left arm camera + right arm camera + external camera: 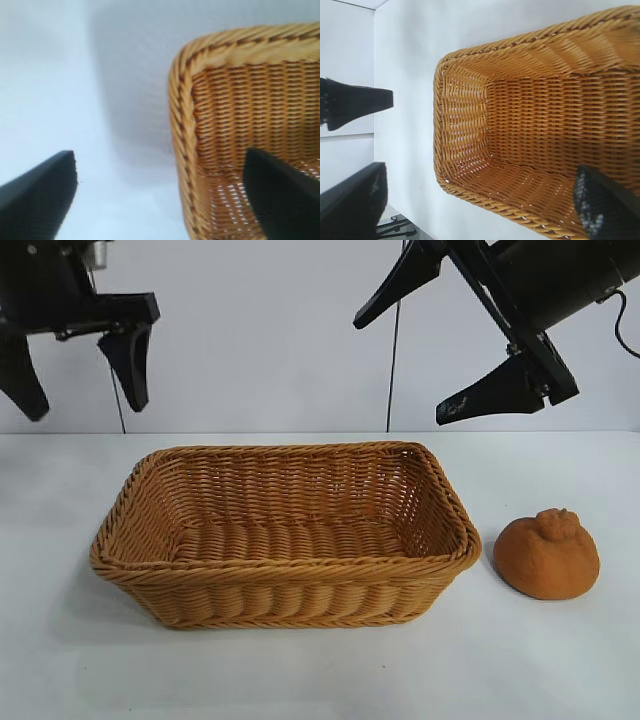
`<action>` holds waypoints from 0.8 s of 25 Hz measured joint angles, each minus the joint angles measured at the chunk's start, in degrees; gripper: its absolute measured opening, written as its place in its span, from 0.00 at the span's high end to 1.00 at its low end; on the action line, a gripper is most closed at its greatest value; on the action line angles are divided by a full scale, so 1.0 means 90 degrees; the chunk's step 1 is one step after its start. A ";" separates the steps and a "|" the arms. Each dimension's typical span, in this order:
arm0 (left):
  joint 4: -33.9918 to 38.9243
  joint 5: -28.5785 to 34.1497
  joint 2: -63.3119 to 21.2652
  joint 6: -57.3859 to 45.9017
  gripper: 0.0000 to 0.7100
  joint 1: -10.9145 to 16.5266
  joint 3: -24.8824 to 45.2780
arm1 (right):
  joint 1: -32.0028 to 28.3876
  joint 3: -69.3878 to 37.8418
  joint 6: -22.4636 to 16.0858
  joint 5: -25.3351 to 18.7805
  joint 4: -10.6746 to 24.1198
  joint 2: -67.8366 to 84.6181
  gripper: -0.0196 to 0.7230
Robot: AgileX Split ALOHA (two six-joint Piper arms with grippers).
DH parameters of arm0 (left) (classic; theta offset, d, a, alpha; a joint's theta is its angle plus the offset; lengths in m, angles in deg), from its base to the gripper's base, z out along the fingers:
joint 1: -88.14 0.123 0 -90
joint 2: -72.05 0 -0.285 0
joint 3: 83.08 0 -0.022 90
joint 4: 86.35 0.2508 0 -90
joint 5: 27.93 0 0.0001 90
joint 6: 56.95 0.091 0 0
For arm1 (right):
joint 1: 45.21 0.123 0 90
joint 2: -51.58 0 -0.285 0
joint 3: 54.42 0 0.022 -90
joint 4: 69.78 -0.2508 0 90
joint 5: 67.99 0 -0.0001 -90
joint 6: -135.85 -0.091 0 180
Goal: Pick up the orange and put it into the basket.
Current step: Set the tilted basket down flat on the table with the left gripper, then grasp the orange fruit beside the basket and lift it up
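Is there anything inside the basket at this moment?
No. The basket shows only its bare woven floor and walls in all three views. The orange lies outside, on the table beside its right end. Both grippers hang open above: left, right.

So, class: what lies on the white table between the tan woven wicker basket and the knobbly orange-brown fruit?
Nothing: in the exterior view only a narrow strip of bare white table separates the tan woven wicker basket from the knobbly orange.
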 joint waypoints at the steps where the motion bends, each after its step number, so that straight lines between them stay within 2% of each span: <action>1: 0.0072 0.0032 -0.0025 0.0000 0.09 0.0036 -0.0001 | 0.0000 0.0000 0.0000 0.0000 0.0000 0.0000 0.04; 11: 0.0246 0.0228 -0.0025 0.0194 0.09 0.1083 -0.0001 | 0.0000 0.0000 0.0000 -0.0050 0.0000 0.0000 0.04; 16: 0.0241 0.0223 -0.0139 0.0317 0.09 0.1170 0.0095 | 0.0000 0.0000 0.0000 -0.0050 0.0001 0.0000 0.04; 20: 0.0241 0.0224 -0.0527 0.0402 0.09 0.1170 0.0618 | 0.0000 0.0000 0.0000 -0.0050 0.0001 0.0000 0.04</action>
